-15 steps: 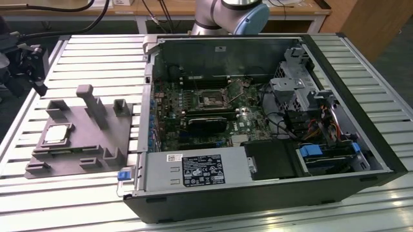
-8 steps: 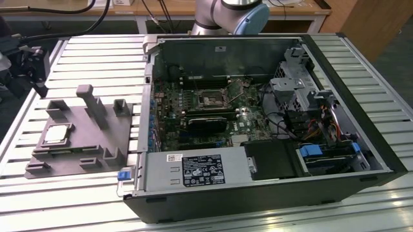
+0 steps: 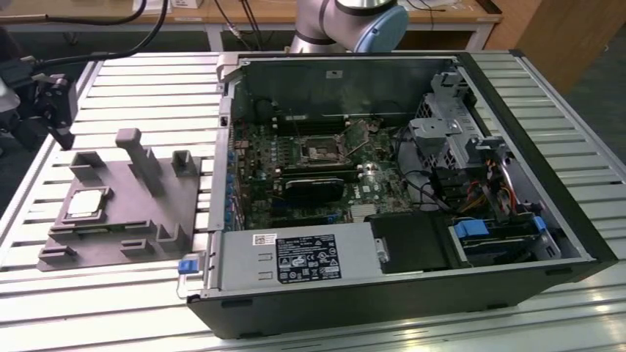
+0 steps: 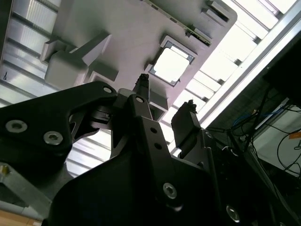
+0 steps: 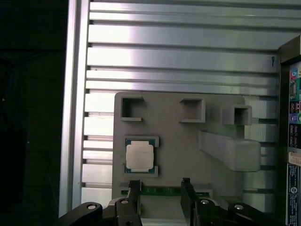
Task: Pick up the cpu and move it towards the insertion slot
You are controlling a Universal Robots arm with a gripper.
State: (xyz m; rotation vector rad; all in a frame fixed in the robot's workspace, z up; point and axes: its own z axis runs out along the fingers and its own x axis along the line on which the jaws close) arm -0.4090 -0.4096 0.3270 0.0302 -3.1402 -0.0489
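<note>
Got the cpu (image 5: pixel 139 157) lying flat in its square recess on the grey holder plate (image 5: pixel 178 141), not picked up yet. In both wrist views, can see the gripper (image 5: pixel 160 188) with fingers spread apart, hanging near the cpu without touching it. From the first wrist view, looks like a green strip (image 5: pixel 157 191) between the fingertips. Over in the exterior view, can spot the insertion slot (image 3: pixel 321 152) on the motherboard (image 3: pixel 382 183) inside the open pc case (image 3: pixel 391 301), well apart from the plate, toward the exterior view's right.
</note>
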